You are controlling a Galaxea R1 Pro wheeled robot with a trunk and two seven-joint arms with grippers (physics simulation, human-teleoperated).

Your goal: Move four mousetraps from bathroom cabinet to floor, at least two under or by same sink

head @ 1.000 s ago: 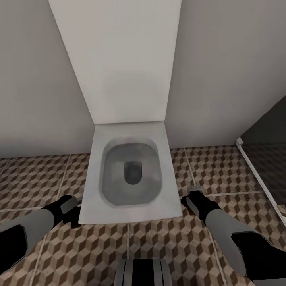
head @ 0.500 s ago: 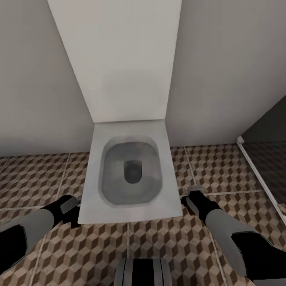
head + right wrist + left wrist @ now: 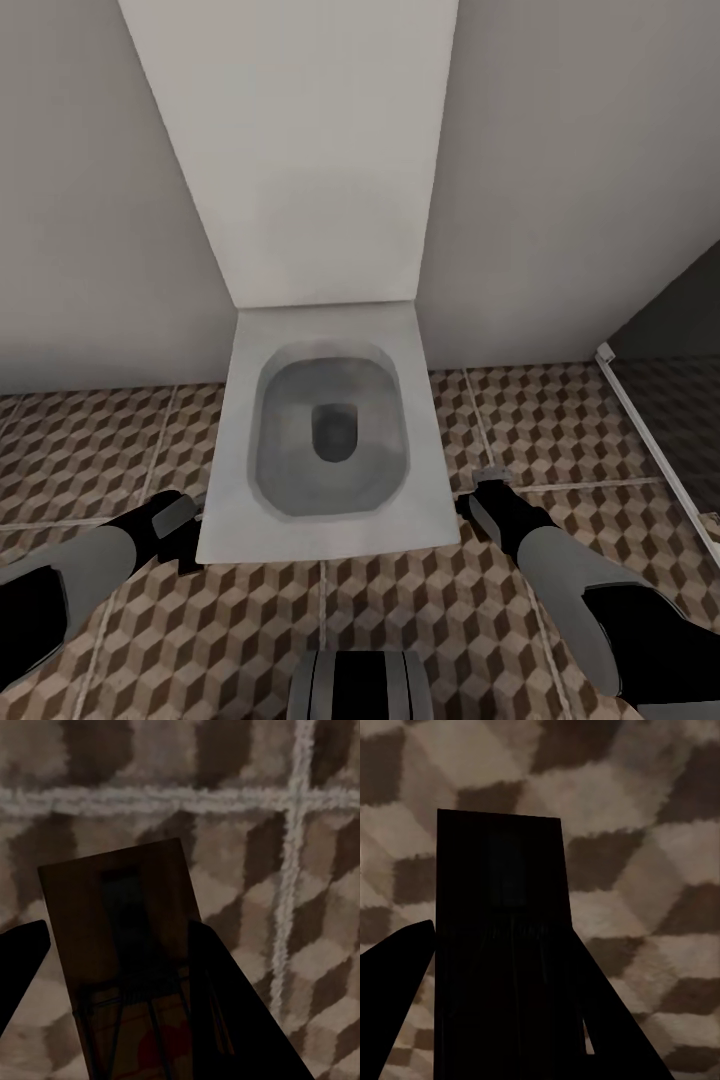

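The robot is facing a square white toilet [image 3: 330,440] set against the wall, and both arms are hanging low, one on either side of the bowl, over the bathroom floor [image 3: 560,420] with its cube-pattern tiles. Each arm is carrying a mousetrap. In the left wrist view, a dark slab, the left mousetrap [image 3: 500,937], is sitting between the jaws of the left gripper [image 3: 502,1020], which are clamping it by its sides, its long axis running out along the fingers toward the tiles. In the right wrist view, the right mousetrap [image 3: 127,945] is being gripped the same way by the right gripper [image 3: 120,1020], brown wood and wire parts showing, its free end pointing past a crossing of grout lines.

What matters for the coming move is that the floor is lying straight ahead of both traps, while the sink is nowhere before the robot here. I am judging that the base is needing to turn away from the toilet and find the vanity before either trap is set down. Neither arm is looking better placed than the other for that.
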